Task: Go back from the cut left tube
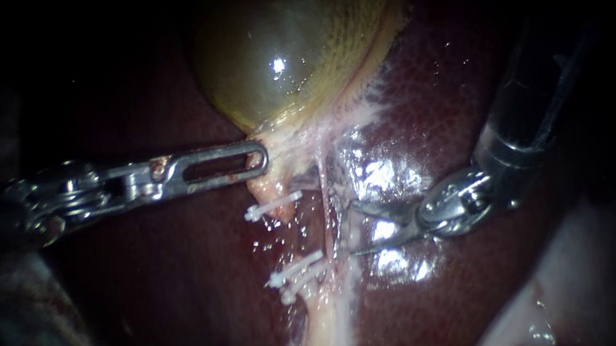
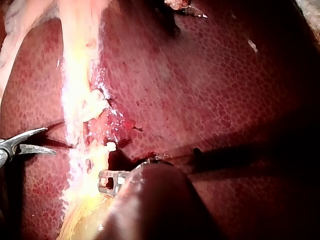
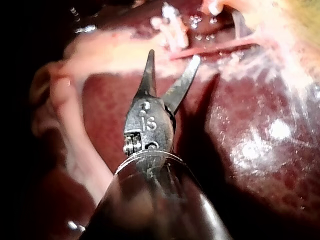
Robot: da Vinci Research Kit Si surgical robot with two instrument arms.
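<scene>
Right instrument [image 1: 353, 229], a slim metal shaft from the right ending in two curved blades: blades spread apart with nothing between them, tips just beside the thin pale tube [image 1: 324, 194] and near the cut left tube [image 1: 277, 192]. That tube, a pale yellowish stalk under the glossy greenish-yellow gallbladder [image 1: 287, 39], lies parted. Its upper stump carries one white clip [image 1: 272, 209] and its lower stump two white clips [image 1: 295, 271], with a gap between them over the dark red mottled liver [image 1: 184, 298]. Left instrument [image 1: 255, 159], a silver shaft from the left with slotted jaws: jaws lie together and look clamped on the pale tissue at the gallbladder's neck, though the contact is partly hidden. Step in hand, as I judge it: draw the blades back from the cut. Risks: blades spread this close could nick the thin pale tube or scratch the liver if the retreat drifts sideways or dips. A blade tip could catch a clip and drag it off its stump. Too much pull from the left instrument could tear the neck.
</scene>
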